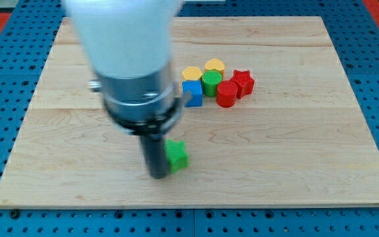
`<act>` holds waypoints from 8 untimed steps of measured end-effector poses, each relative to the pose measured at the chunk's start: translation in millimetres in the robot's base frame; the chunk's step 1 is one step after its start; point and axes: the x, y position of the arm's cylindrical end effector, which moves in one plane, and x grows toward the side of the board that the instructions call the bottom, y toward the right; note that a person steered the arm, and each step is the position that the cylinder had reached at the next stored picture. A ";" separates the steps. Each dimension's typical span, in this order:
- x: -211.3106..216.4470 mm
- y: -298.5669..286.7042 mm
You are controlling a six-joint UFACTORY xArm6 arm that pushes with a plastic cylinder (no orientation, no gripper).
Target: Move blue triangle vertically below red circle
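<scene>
The red circle (227, 94) lies in a cluster right of the board's middle, near the view's top. A blue block (192, 93) sits at the cluster's left edge, partly behind the arm; it looks squarish and I cannot make out a triangle shape. No other blue block shows. My tip (158, 176) is well below and left of the cluster, touching or almost touching the left side of a green block (177, 156).
In the cluster are a yellow block (191, 72), a yellow hexagon (214, 66), a green circle (211, 83) and a red star (243, 82). The wide arm body (131, 66) hides the board's upper left middle. The wooden board (308, 164) lies on a blue pegboard.
</scene>
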 end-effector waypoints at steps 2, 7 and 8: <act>-103.3 33.0; -68.8 -146.2; -21.3 -47.9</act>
